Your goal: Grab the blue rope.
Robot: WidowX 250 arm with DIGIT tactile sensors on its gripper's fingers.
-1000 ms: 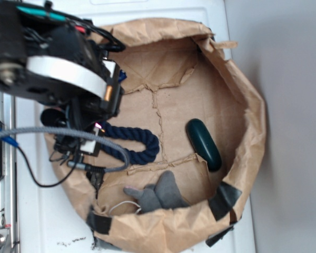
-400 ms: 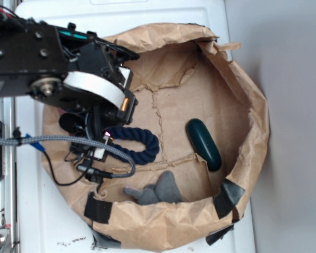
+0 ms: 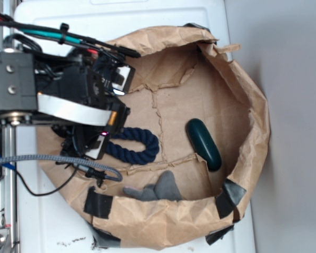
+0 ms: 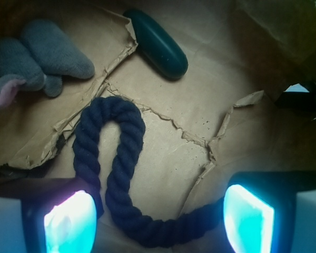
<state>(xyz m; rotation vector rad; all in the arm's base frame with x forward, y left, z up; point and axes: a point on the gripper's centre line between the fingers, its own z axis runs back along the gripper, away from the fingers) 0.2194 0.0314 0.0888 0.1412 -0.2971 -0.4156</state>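
The blue rope (image 4: 118,158) is a thick dark navy twisted cord lying in an S-curve on the brown paper. In the exterior view the blue rope (image 3: 139,145) shows as a loop just right of the arm, its left part hidden under the wrist. My gripper (image 4: 158,224) is open and hangs above the rope. The rope's lower bend lies between the two glowing cyan fingertips (image 4: 68,221), touching neither as far as I can tell. One strand runs up close past the left fingertip.
The rope lies in a wide, low brown paper bag (image 3: 253,121) with crumpled walls. A smooth dark green oblong object (image 3: 204,144) rests to the right and a grey plush toy (image 3: 157,190) near the front wall. The arm's cables (image 3: 58,161) trail over the left rim.
The arm has swung and its wrist now sits lower over the rope's left part. The rope, green object and plush toy have not moved.
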